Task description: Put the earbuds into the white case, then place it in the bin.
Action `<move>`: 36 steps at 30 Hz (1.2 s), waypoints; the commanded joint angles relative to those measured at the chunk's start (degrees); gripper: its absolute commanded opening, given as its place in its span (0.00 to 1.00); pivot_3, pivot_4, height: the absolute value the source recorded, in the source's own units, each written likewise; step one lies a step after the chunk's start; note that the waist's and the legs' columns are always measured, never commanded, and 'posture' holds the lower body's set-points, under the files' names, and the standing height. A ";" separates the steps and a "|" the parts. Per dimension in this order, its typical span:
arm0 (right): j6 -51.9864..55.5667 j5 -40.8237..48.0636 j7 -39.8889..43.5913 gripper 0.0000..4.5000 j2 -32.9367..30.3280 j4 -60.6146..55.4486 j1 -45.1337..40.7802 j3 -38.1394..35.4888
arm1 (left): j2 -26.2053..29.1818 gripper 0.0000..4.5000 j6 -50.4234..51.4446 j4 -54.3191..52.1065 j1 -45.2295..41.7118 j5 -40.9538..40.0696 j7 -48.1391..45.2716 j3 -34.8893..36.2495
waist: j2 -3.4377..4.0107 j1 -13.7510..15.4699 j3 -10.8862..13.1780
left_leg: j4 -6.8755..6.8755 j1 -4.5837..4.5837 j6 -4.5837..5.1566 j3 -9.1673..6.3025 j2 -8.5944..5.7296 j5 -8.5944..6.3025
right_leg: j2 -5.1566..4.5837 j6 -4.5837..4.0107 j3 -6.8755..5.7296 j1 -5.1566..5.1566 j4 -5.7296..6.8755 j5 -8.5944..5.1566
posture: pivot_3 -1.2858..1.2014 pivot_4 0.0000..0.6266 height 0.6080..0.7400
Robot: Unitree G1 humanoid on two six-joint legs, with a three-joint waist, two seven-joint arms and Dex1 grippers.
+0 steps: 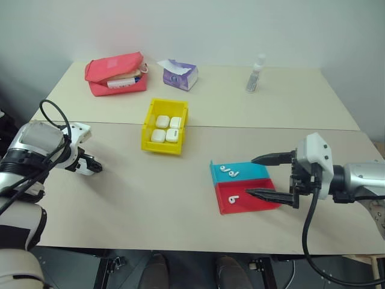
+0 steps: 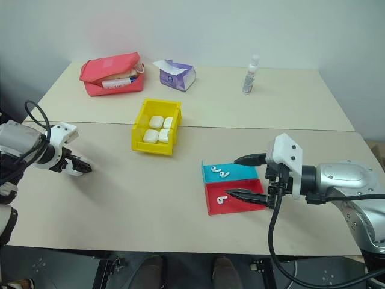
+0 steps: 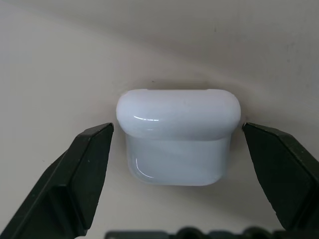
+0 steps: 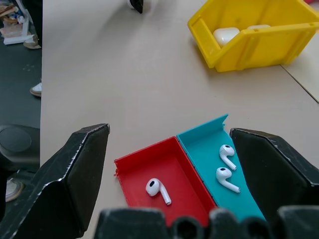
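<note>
White case sits on the table, between the wide-open left end effector's fingers, untouched.

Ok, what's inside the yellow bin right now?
The bin holds four closed white cases, packed in two rows of two. With their lids shut, whatever is inside them is hidden, as is the bin floor underneath.

Looks like a lab/test room, not a home: plain pale wall, two bare beige counters pushed together, small props laid out w/ gaps — yellow bin, teal tray & red tray, spray bottle, tissue pack, red pouch.
</note>
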 commanded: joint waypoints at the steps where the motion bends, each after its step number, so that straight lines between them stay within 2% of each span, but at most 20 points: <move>1: 0.18 1.48 -0.45 1.00 -0.68 -2.08 0.34 -2.25 | -0.12 1.00 1.35 1.19 -0.60 2.04 -1.99 1.28 | 0.00 -0.01 0.00 | 0.00 0.00 0.00 0.00 0.00 0.00 | 0.00 0.00 0.00 0.00 0.00 0.00 | 0.52 0.24 1.00; 5: 0.05 1.63 -0.62 1.00 -0.77 -2.04 0.48 -2.48 | 0.78 1.00 3.60 -0.96 0.21 2.15 -4.32 1.67 | 0.00 -0.02 0.00 | 0.00 0.00 0.00 -0.01 0.00 0.00 | 0.00 0.00 -0.01 0.01 0.01 0.00 | 0.52 0.24 1.00; 19: -0.62 1.38 -1.19 1.00 -0.56 -2.10 1.14 -2.20 | -1.92 1.00 3.01 1.16 1.65 6.01 -1.82 4.58 | 0.00 0.03 -0.01 | 0.04 0.07 0.01 -0.07 0.00 0.01 | 0.00 0.00 -0.06 0.09 0.09 0.00 | 0.52 0.24 1.00; 22: -0.72 1.36 -1.19 1.00 -0.65 -2.00 1.35 -2.43 | -1.26 0.86 2.82 0.39 2.21 6.03 -2.25 5.44 | 0.01 -0.02 -0.02 | 0.05 0.09 0.01 -0.08 0.00 0.01 | 0.00 0.00 -0.07 0.10 0.12 0.00 | 0.52 0.24 1.00; 25: -0.84 1.24 -1.19 1.00 -0.60 -1.81 1.31 -2.35 | -0.74 0.65 3.66 -0.20 2.32 5.99 -2.46 6.07 | 0.02 -0.26 -0.02 | 0.05 0.12 0.01 -0.09 0.00 0.01 | 0.00 0.00 -0.07 0.10 0.17 0.00 | 0.52 0.24 1.00; 26: -0.93 1.13 -1.19 1.00 -0.56 -1.73 1.27 -2.23 | -0.59 0.62 3.85 -0.38 2.36 6.00 -2.43 6.32 | 0.02 -0.34 -0.02 | 0.05 0.12 0.01 -0.09 0.00 0.01 | 0.00 0.00 -0.07 0.10 0.17 0.00 | 0.52 0.24 1.00; 29: -1.18 0.78 -1.15 1.00 -0.43 -1.42 0.96 -1.72 | -0.28 0.62 4.05 -1.25 2.80 6.06 -2.07 7.63 | 0.01 -0.52 -0.02 | 0.05 0.12 0.01 -0.10 0.00 0.01 | 0.00 0.00 -0.07 0.10 0.18 0.00 | 0.52 0.24 1.00; 32: -1.58 0.40 -1.00 1.00 -0.27 -0.85 0.47 -1.22 | 0.85 0.62 4.47 -7.66 5.54 3.68 -0.74 14.64 | 0.01 -0.83 -0.01 | 0.05 0.10 0.01 -0.11 0.00 0.01 | 0.00 0.00 -0.07 0.09 0.17 0.00 | 0.52 0.24 1.00; 36: -2.07 -0.23 -0.71 1.00 -0.20 -0.07 -0.37 -0.81 | -0.04 0.62 2.92 -21.33 12.23 0.76 4.83 30.70 | -0.02 -1.10 -0.01 | 0.10 -0.06 0.00 -0.19 0.02 0.02 | 0.00 0.00 -0.16 0.04 0.15 0.00 | 0.52 0.24 1.00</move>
